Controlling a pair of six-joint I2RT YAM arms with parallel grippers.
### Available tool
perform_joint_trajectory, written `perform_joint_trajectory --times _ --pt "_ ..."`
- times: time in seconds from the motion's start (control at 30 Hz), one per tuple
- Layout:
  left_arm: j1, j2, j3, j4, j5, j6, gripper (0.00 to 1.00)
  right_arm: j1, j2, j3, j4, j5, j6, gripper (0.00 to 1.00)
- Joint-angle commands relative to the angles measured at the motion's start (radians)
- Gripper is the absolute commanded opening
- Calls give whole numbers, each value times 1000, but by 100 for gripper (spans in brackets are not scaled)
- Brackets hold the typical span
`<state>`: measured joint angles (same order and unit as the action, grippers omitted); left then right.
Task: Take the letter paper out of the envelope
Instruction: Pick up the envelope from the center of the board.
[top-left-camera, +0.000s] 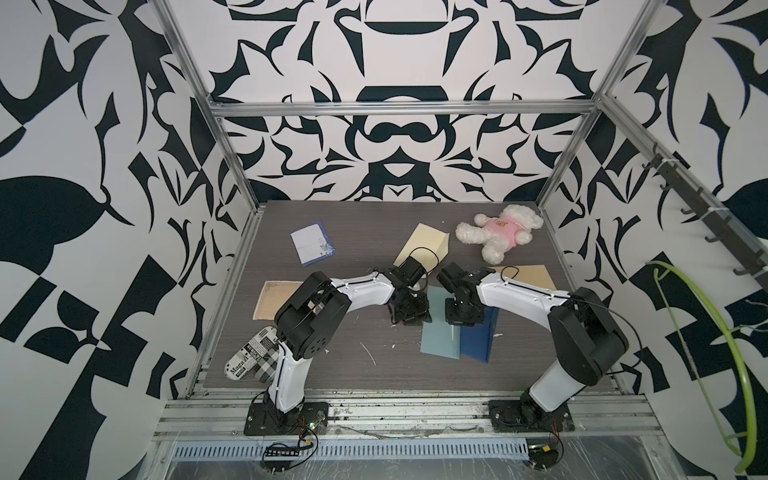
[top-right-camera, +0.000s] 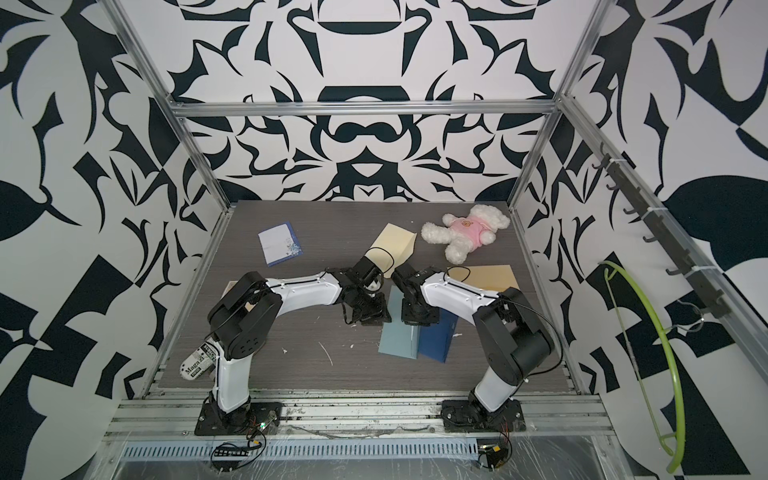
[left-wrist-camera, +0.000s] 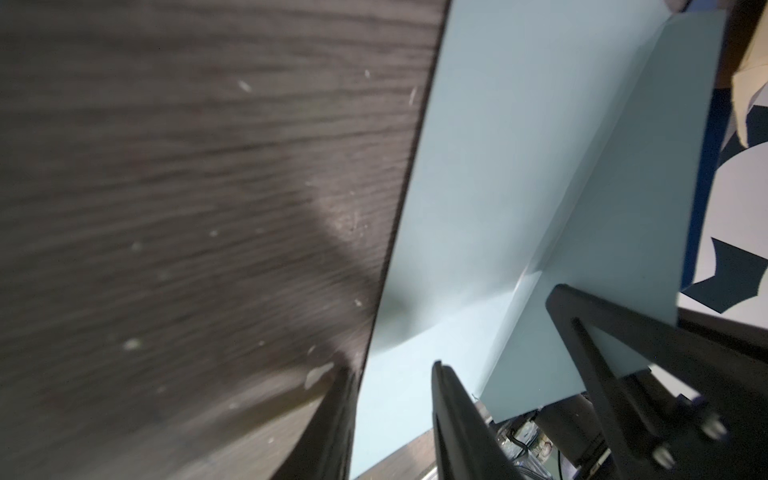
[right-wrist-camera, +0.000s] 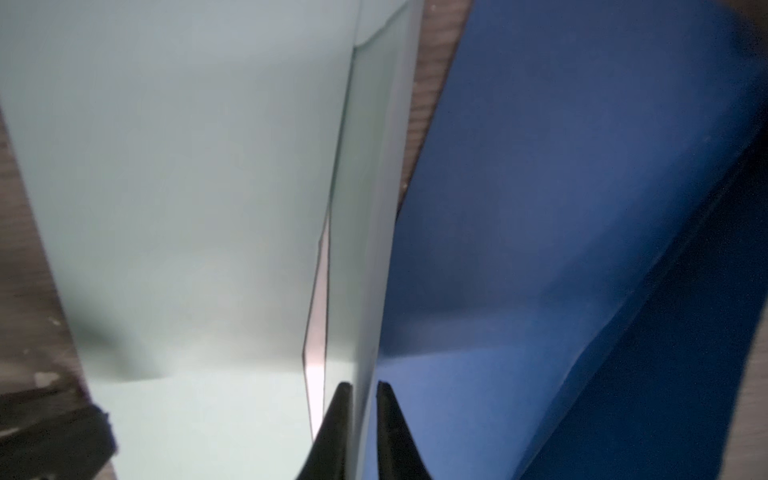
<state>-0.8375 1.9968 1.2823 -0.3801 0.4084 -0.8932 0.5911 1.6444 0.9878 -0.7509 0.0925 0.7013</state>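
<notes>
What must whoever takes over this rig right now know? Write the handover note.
Right gripper: shut on the raised flap of the light blue paper envelope at table centre.
Left gripper: open, fingers spread across the envelope's edge, apparently gripping nothing.
Pale pinkish letter paper: inside the envelope, a sliver showing under the flap.
Dark blue paper envelope: lies right beside it, not gripped.
Done: flap lifted.
Left: grasp the paper and pull it out.
</notes>
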Motion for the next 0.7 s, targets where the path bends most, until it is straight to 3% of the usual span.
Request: perform_joint_trajectory --times 0.0,0.07,0.2,0.43,0.67 --pt "0 16 -12 -23 -4 18 38 4 -25 6 -12 32 2 5" --pt "0 5 -11 -23 -6 24 39 6 -43 16 -26 40 4 0" --pt "0 -29 19 -56 -24 45 44 14 -94 62 -83 61 8 0" --pt "28 -132 142 -154 -73 117 62 21 -193 222 -202 46 -2 0" --pt "154 -236 267 -169 40 194 74 18 -236 483 -306 13 -87 0"
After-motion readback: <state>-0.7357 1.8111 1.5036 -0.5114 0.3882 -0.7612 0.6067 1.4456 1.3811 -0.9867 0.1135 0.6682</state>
